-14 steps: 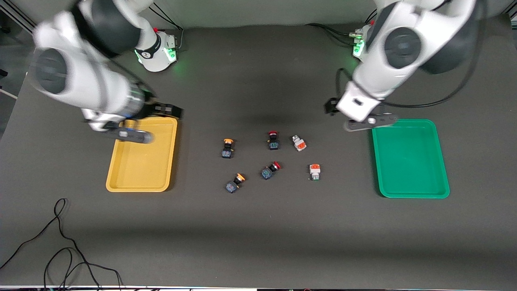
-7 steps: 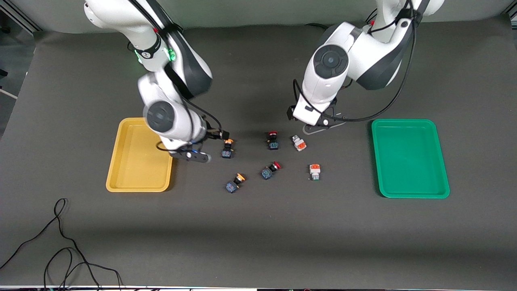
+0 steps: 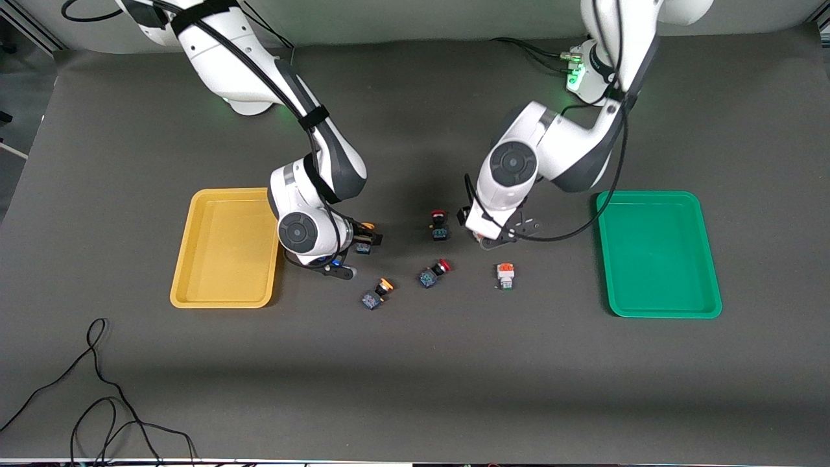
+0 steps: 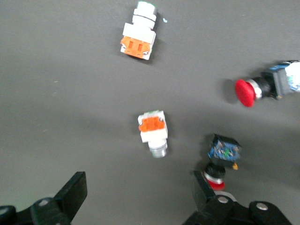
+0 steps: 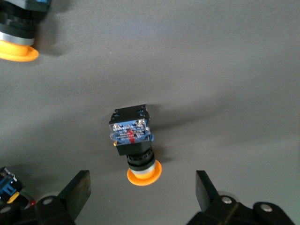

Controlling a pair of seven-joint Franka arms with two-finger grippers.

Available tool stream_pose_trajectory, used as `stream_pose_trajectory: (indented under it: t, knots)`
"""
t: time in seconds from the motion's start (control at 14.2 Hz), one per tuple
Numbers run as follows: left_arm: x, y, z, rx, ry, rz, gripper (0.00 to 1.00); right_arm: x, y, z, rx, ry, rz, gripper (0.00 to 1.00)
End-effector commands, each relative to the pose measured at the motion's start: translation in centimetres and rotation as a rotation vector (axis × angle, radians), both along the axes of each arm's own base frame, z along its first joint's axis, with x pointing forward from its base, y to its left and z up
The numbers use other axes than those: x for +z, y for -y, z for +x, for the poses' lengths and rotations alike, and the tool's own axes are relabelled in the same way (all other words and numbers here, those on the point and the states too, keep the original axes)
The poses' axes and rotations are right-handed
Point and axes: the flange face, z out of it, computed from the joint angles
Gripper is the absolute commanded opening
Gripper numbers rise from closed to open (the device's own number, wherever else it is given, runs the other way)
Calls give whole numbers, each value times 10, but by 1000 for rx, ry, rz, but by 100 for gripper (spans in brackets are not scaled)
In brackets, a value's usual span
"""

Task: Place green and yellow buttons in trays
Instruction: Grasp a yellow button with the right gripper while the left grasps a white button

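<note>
1. The right gripper (image 5: 139, 194) is hovering wide open and empty over a yellow-capped button (image 5: 133, 140) lying beside the yellow tray (image 3: 224, 250).
2. The left gripper (image 4: 138, 199) is hanging wide open and empty over a white button (image 4: 153, 132) lying on the table (image 3: 415, 376), well apart from the green tray (image 3: 658, 256).

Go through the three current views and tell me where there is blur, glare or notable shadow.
Front view: sharp, even light, soft shadows under both arms, green glow at the left arm's base. Left wrist view: slight blur, the red-capped switch smeared most. Right wrist view: the yellow-capped button is crisp and casts a soft shadow; no glare anywhere.
</note>
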Motion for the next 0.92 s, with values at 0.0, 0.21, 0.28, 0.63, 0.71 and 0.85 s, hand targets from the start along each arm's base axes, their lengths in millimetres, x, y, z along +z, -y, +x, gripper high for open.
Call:
stream_pose_trajectory:
  t: [0.0,0.21,0.28,0.63,0.71,0.85]
  knots:
    - [-46,-2,-2,19,3,2,100,-18,-11,-1,5,17,19,99]
    - [-87,-3,-2,29,-4,7,100,-45,-17,-5,9,36,6,96]
    - [-92,-2,-2,33,0,3,100,-50,-16,-6,9,35,2,91]
    - [-96,-3,1,49,-6,1,23,-41,-12,-1,0,31,10,0]
    - [-95,-3,1,52,-6,2,10,-33,-10,2,-5,37,14,0]
    - [-89,-4,3,54,-5,2,4,16,11,19,-33,20,43,0]
